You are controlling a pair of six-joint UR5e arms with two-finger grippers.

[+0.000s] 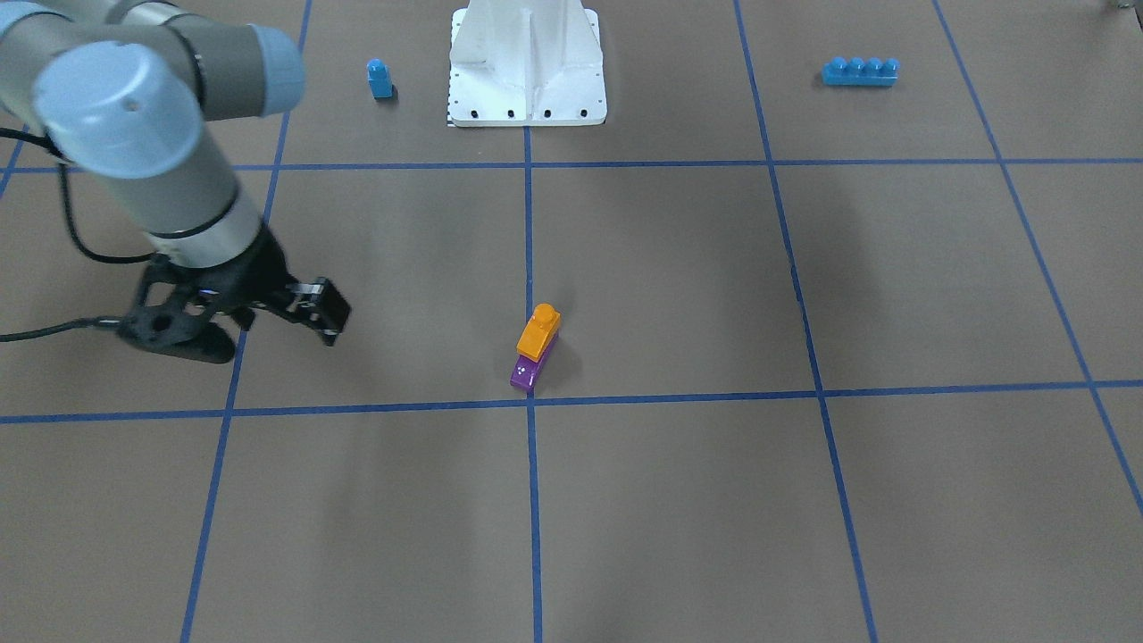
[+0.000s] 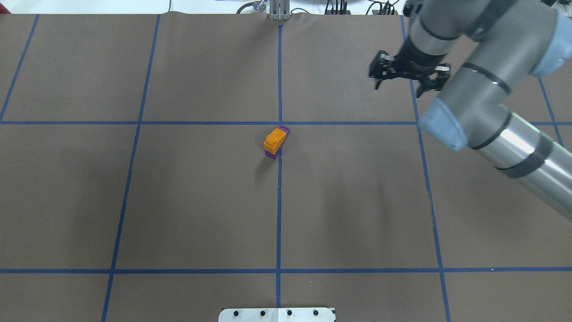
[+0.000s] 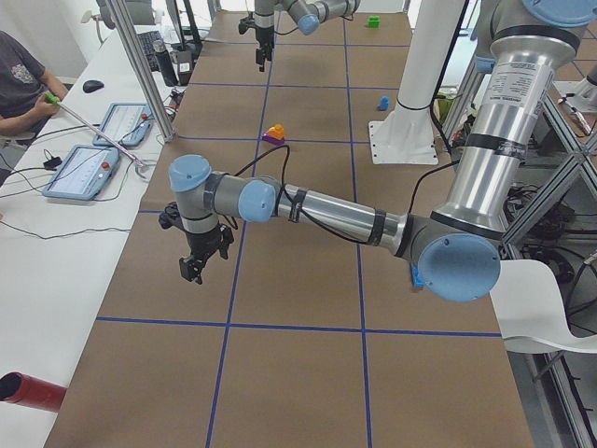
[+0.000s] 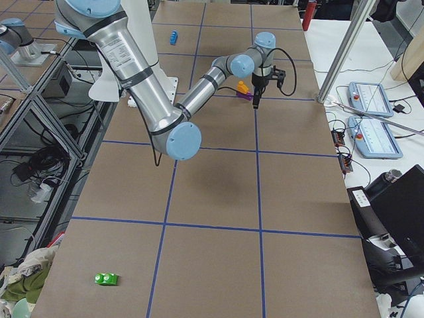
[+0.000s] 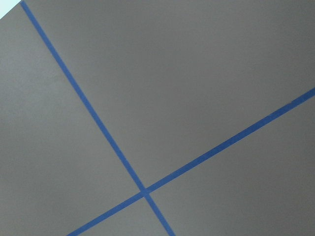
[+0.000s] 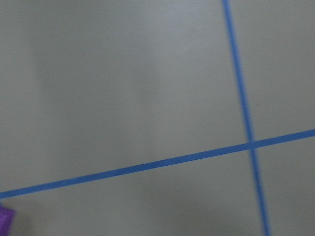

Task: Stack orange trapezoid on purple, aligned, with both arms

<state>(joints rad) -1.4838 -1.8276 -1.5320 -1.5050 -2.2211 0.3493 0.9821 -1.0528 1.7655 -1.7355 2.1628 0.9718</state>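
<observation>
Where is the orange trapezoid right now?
In the overhead view, the orange trapezoid sits on the purple brick near the centre of the table, at the middle blue tape line, just below a crossing.

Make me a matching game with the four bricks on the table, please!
Things:
1. orange trapezoid
2. purple brick
3. small blue brick
4. long blue brick

Where or how:
A. lies under another brick
B. has four studs in a row
C. stands close to the white pedestal
D. sits on top of another brick

Pairs: 1-D, 2-A, 3-C, 4-B.
</observation>
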